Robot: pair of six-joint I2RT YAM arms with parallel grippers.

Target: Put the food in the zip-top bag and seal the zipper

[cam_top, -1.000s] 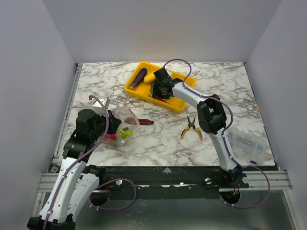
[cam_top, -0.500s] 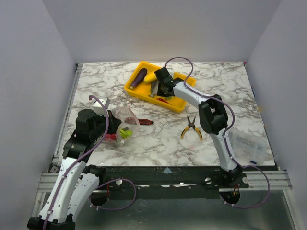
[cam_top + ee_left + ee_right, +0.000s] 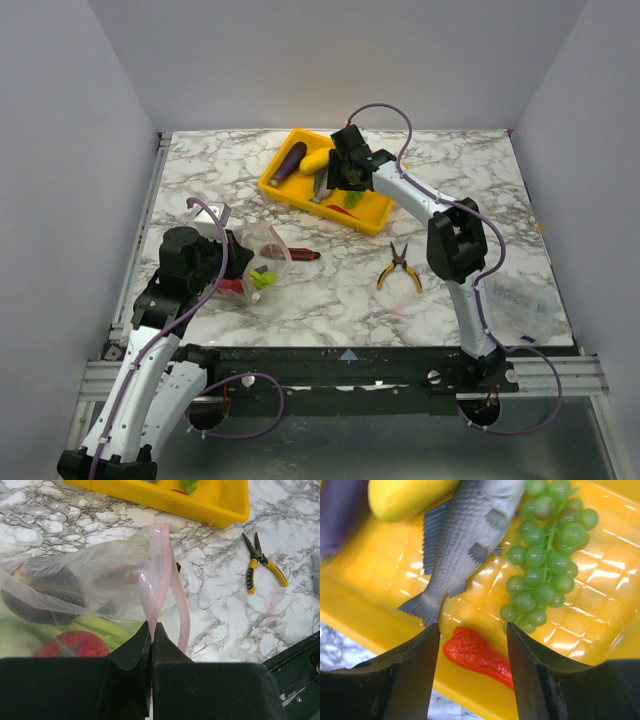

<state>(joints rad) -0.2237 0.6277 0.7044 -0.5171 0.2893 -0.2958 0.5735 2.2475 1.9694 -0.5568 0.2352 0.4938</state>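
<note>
**Left clamp on bag mouth, right jaws spread over chili in tray**

At far middle of marble table (image 3: 330,300): yellow tray (image 3: 378,208). Inside tray: purple eggplant (image 3: 290,162) and yellow squash (image 3: 315,160) at far-left end, grey fish (image 3: 465,535) in the middle, green grapes (image 3: 545,555) and red chili (image 3: 472,652) toward near-right side.

Over tray: right gripper (image 3: 472,630), jaws released and spread, one finger either side of chili from above. No contact visible, nothing held. Fish tail and grapes just past fingertips.

Near-left of tray, well apart from it: zip-top bag (image 3: 264,252) lying on table, mouth turned toward tray. At mouth edge: left gripper (image 3: 151,630) clenched tight on pink zipper (image 3: 161,565), strip rising upright out of the pinch.

Seen through the plastic: red tomato (image 3: 72,645), green leek (image 3: 102,626), one dark rounded piece, kind unclear.

Just beside bag, on its tray-facing side: red-and-black pocket knife (image 3: 303,254). Near side of tray's right end: yellow-handled pliers (image 3: 400,268). Far near-right of tray, by table edge: flat clear pouch (image 3: 515,305).
</note>
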